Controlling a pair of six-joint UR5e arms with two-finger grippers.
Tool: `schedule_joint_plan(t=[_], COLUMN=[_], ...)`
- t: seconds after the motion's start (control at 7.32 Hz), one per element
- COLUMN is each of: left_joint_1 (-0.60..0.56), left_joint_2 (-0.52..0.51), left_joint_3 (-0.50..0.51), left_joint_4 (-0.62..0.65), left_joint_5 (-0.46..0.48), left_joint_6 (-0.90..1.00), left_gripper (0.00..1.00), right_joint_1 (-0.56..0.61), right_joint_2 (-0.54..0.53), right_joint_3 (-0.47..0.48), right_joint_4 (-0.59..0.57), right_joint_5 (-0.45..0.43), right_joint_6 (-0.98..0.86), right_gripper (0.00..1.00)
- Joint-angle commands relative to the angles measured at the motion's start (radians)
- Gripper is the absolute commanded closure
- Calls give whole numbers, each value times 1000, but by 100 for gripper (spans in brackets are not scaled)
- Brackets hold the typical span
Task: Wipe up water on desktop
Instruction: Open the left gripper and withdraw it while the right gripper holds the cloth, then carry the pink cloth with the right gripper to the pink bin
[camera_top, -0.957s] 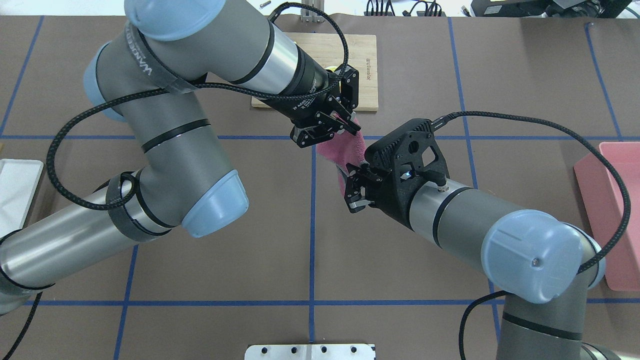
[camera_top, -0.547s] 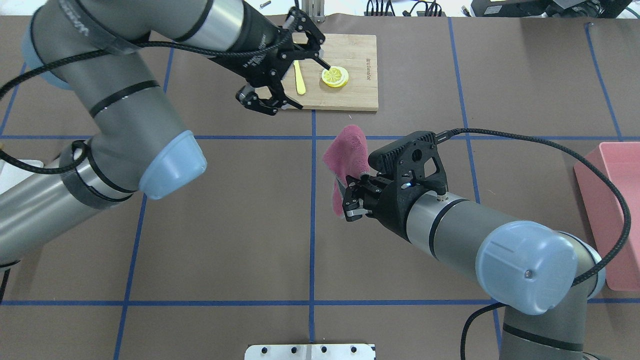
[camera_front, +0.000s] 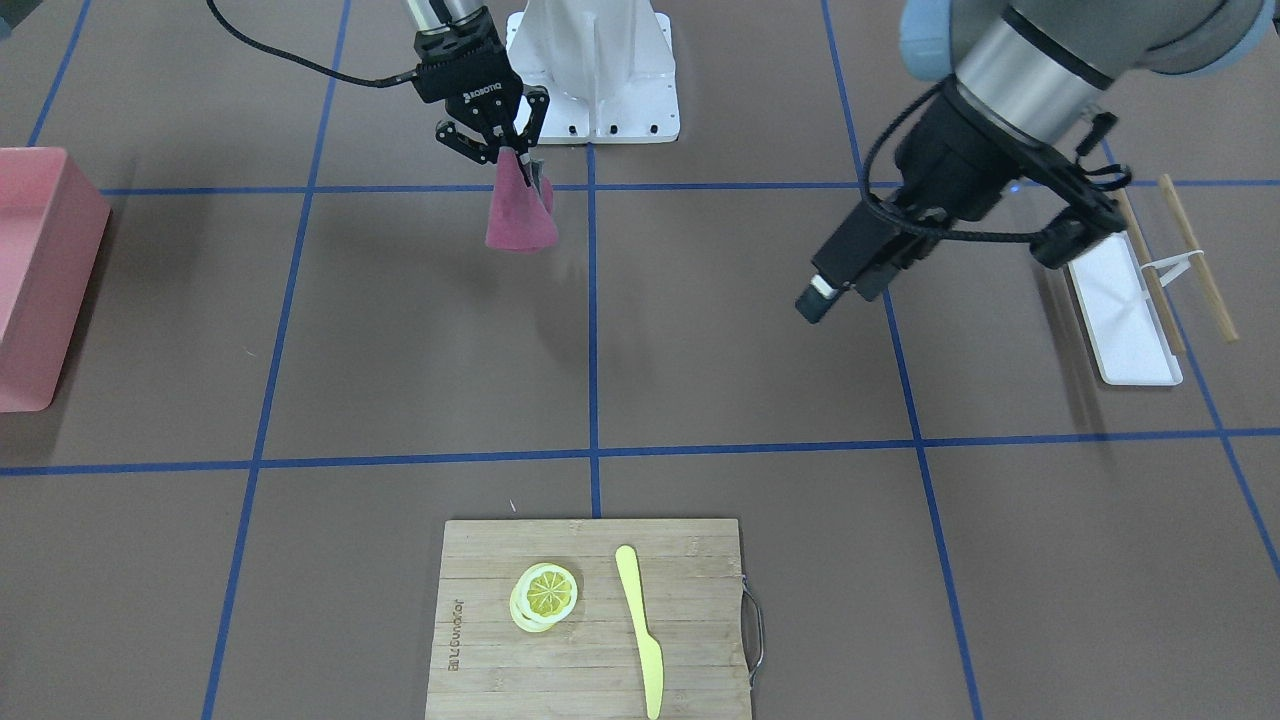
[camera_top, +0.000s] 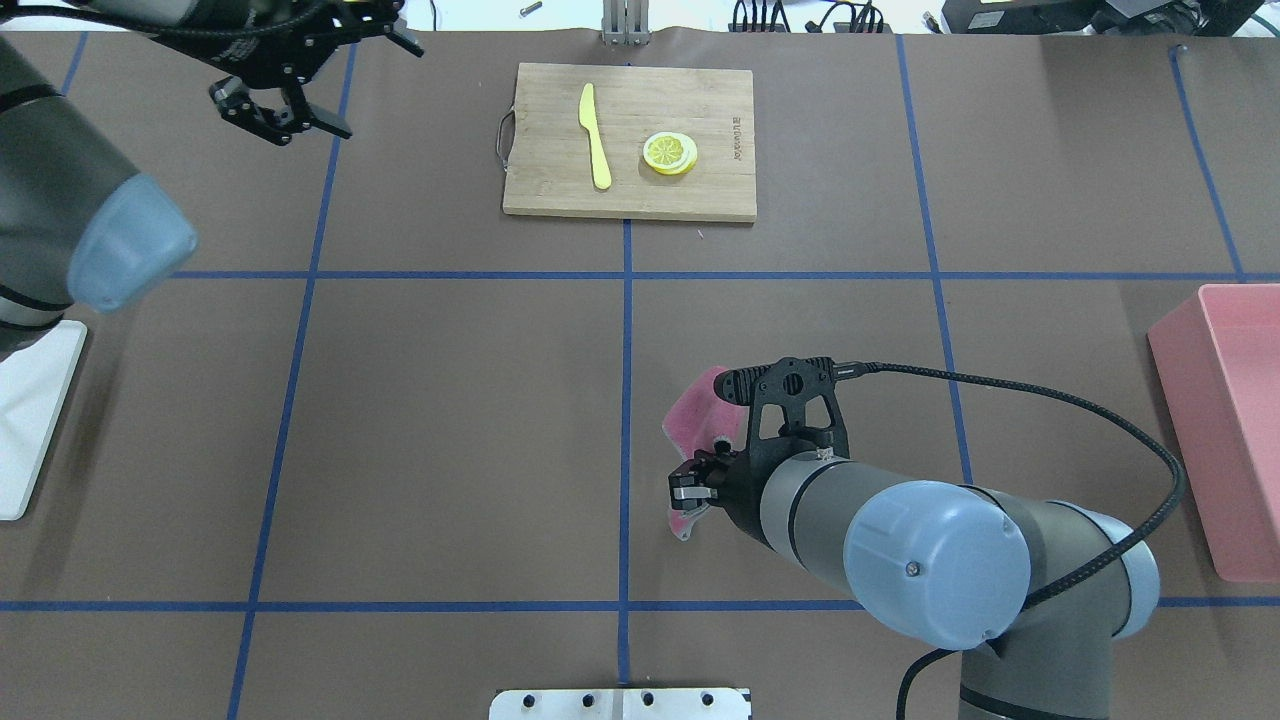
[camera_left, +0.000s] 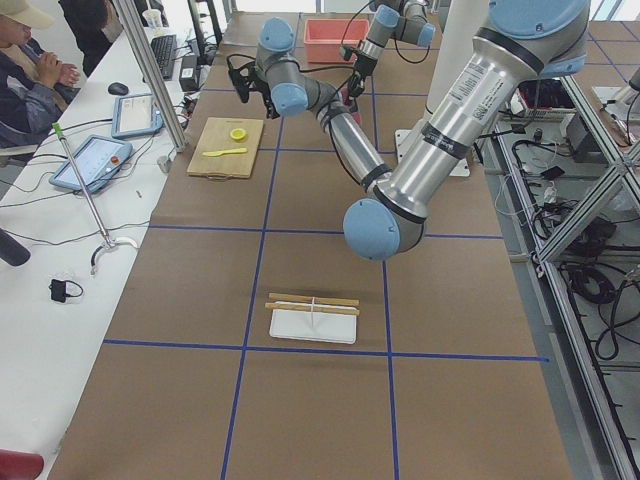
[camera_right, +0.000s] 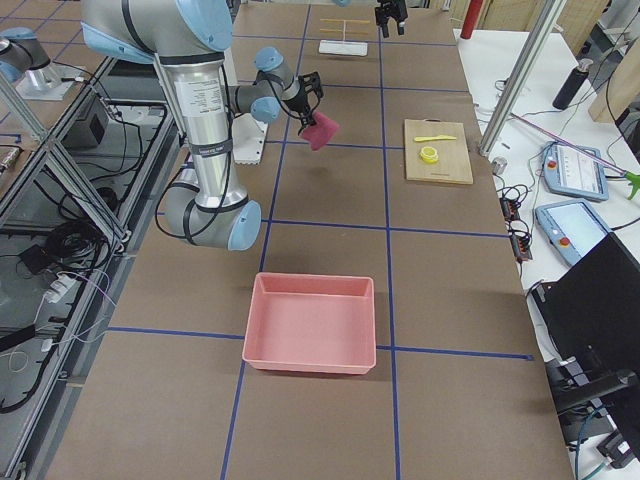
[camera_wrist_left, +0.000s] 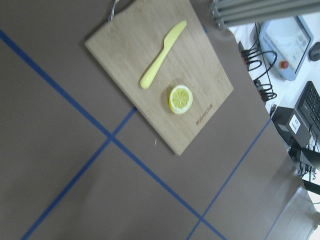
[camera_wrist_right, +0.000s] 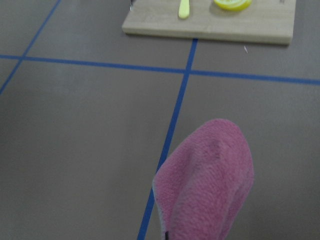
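Note:
My right gripper (camera_top: 690, 490) is shut on a pink cloth (camera_top: 695, 415). In the front-facing view the gripper (camera_front: 503, 152) pinches the cloth's top and the cloth (camera_front: 520, 215) hangs free above the brown desktop (camera_top: 450, 400), just left of the centre tape line. The cloth fills the lower part of the right wrist view (camera_wrist_right: 207, 180). My left gripper (camera_top: 380, 90) is open and empty, raised over the far left of the desktop; it also shows in the front-facing view (camera_front: 815, 300). I see no water on the desktop.
A bamboo cutting board (camera_top: 720, 190) with a yellow knife (camera_top: 595, 135) and a lemon slice (camera_top: 670, 153) lies at the far centre. A pink bin (camera_top: 1225, 420) stands at the right edge. A white tray (camera_front: 1125, 310) with chopsticks (camera_front: 1195, 255) lies on the left side.
My left gripper has let go of the cloth, opened and swung away to the far left. My right gripper has carried the cloth toward the near side of the desktop.

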Motion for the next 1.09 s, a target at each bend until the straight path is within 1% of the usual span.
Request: schedule_joint_plan(t=[0.0, 0.14, 0.27, 0.41, 0.55, 0.68, 0.82, 0.96], left_joint_1=[-90, -132, -179, -210, -230, -259, -290, -320], left_joint_2=[171, 228, 267, 279, 305, 328, 363, 376], left_joint_3=[-25, -28, -39, -28, -19, -14, -8, 41], left_joint_4=[1, 1, 1, 2, 10, 10, 10, 10], left_joint_5=[-6, -23, -78, -92, -92, -92, -91, -89], left_joint_6=[325, 419, 520, 588, 643, 691, 766, 873], left_gripper=[2, 2, 2, 2, 2, 2, 2, 2], right_joint_1=[54, 100, 161, 258, 344, 411, 476, 523], right_joint_2=[3, 1, -19, -63, -151, -245, -314, -376], right_joint_3=[-94, -131, -152, -165, -164, -156, -141, -133], right_joint_4=[-10, -10, -10, -10, -5, 1, -7, -4], right_joint_5=[224, 328, 437, 564, 651, 665, 711, 743], right_joint_6=[58, 64, 42, -51, -177, -305, -399, -481], right_gripper=[100, 100, 100, 100, 100, 100, 100, 100])
